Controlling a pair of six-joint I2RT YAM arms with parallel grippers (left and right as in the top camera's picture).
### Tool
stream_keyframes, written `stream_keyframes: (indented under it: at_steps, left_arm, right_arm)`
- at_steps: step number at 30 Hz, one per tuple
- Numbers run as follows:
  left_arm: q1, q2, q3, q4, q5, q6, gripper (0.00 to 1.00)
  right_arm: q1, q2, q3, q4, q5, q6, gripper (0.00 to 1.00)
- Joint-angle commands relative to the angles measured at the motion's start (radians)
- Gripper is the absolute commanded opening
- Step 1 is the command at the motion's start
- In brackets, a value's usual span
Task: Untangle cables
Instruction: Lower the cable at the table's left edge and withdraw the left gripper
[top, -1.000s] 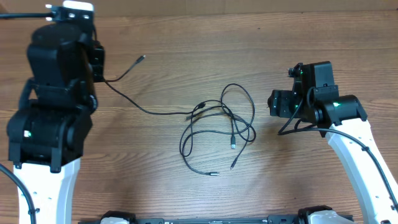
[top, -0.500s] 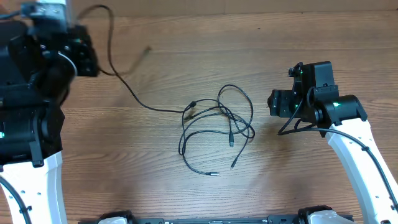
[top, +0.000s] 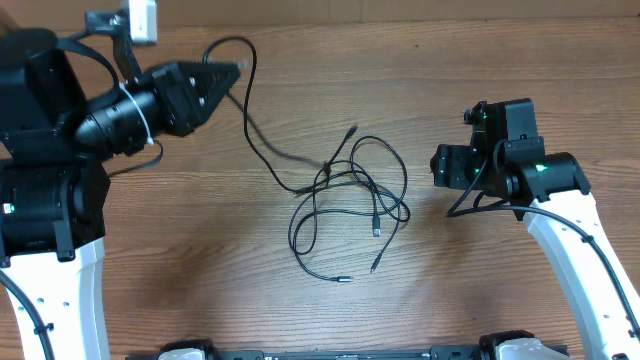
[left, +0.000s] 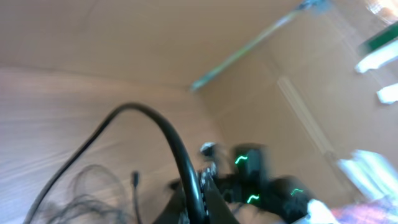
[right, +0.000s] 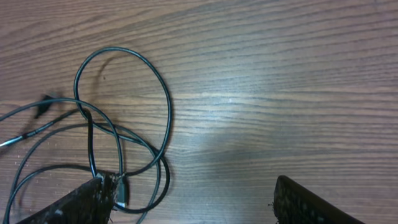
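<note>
Overhead view: the cables (top: 350, 180) lie as one loose tangle on the bench (top: 480, 60), roughly centred between the two arms. Several overlapping loops. The strands bunch most tightly at the tangle's upper left. Four plug ends are visible: one (top: 350, 130) pointing up and away from the bunch, one (top: 376, 232) inside the lower loops, one sticking out below them, and one (top: 345, 280) at the end of the lowest strand, nearest the robot bases.

Left gripper (top: 222, 75): raised at upper left, pointing right toward the tangle, jaws together and clamped on one strand. This held cable (top: 248, 95) rises from the jaws in a high arc clear of the bench, then drops and runs right into the bunched part of the tangle. It is not pulled taut.

Left wrist view: heavily blurred. The held cable (left: 168, 134) shows as a thick black arch coming out of the gripper at bottom centre. The tangle is probably the dark smear at lower left.

Right gripper (top: 438, 165): just right of the tangle, facing it, jaws apart, nothing between them.

Right wrist view: both fingers (right: 81, 202) sit at the lower corners of the frame with bare bench and part of the cable loops between them. The nearest loop (right: 168, 106) of the tangle lies flat ahead and to the left. The left finger overlaps the loops in view, but contact cannot be told.
</note>
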Motion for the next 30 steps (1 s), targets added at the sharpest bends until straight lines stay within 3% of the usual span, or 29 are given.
stream_keyframes:
  at_steps: [1, 5, 7, 9, 12, 17, 21, 26, 30]
  left_arm:
    - [-0.003, 0.001, 0.023, 0.173, 0.15, -0.311, 0.04]
    - [0.015, 0.001, 0.023, 0.422, 0.15, -0.496, 0.04]
    - [0.039, 0.001, 0.023, 0.612, 0.15, -0.675, 0.04]
    - [0.057, 0.001, 0.023, 0.718, 0.142, -0.776, 0.04]
    - [0.109, 0.001, 0.023, 0.853, 0.124, -0.921, 0.04]
    - [0.248, 0.001, 0.023, 0.915, 0.066, -1.083, 0.04]
    - [0.388, 0.01, 0.023, 0.907, 0.034, -1.008, 0.04]
    - [0.533, 0.044, 0.023, 0.883, 0.089, -0.723, 0.04]
    - [0.607, 0.074, 0.023, 0.75, 0.105, -0.561, 0.04]
  right_arm:
    - [-0.002, -0.003, 0.013, 0.003, -0.002, 0.001, 0.8]
    - [-0.002, -0.003, 0.013, 0.003, -0.002, 0.001, 0.8]
    - [-0.002, -0.003, 0.013, 0.003, -0.002, 0.001, 0.8]
    - [-0.002, -0.003, 0.013, 0.003, -0.002, 0.0, 0.8]
    - [-0.002, -0.003, 0.013, 0.003, -0.002, 0.001, 0.8]
    - [-0.002, -0.003, 0.013, 0.003, -0.002, 0.001, 0.8]
    - [-0.002, -0.003, 0.013, -0.001, -0.002, 0.0, 0.8]
    - [-0.002, -0.003, 0.013, -0.004, -0.002, 0.0, 0.8]
    - [-0.002, -0.003, 0.013, -0.004, -0.002, 0.001, 0.8]
